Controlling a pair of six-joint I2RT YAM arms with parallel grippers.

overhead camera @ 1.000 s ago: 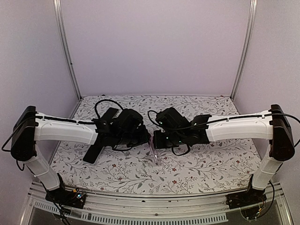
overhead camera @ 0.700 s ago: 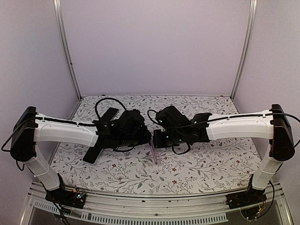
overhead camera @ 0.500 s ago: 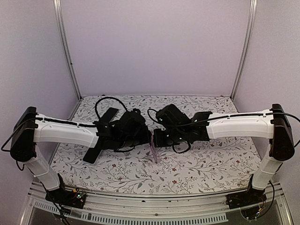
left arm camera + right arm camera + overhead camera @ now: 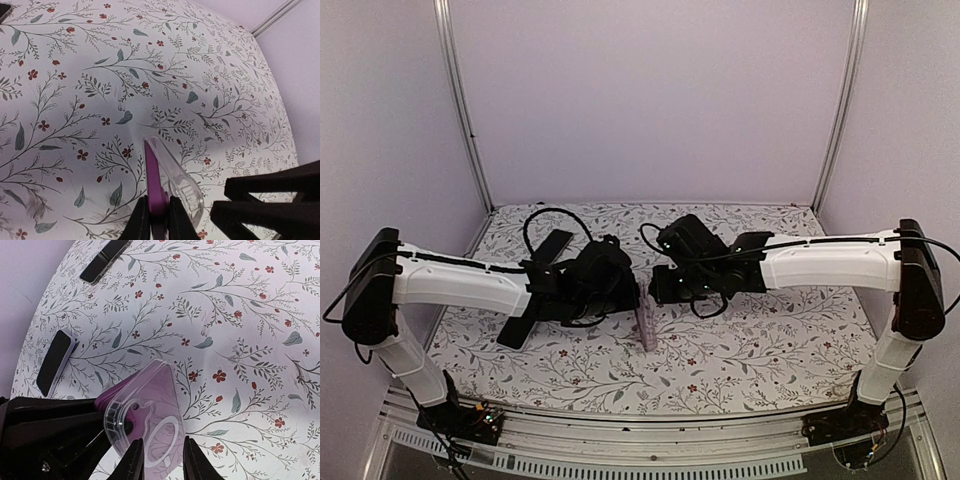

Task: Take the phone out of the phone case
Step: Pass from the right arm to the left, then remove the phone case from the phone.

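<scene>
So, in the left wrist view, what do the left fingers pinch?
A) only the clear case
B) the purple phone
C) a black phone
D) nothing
B: the left gripper closes on the edge of the purple phone, while the clear phone case flares away beside it.

High rear overhead view plus two close, downward wrist views, the phone case (image 4: 150, 405) common to all

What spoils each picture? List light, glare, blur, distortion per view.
Top external: soft, even lilac light, faint shadows, the clear translucent phone case tiny, edge-on. Left wrist: wide-angle bend in the floral tabletop, the left tool dark. Right wrist: same bend, white glints on the case rim, the right tool featureless black.
</scene>
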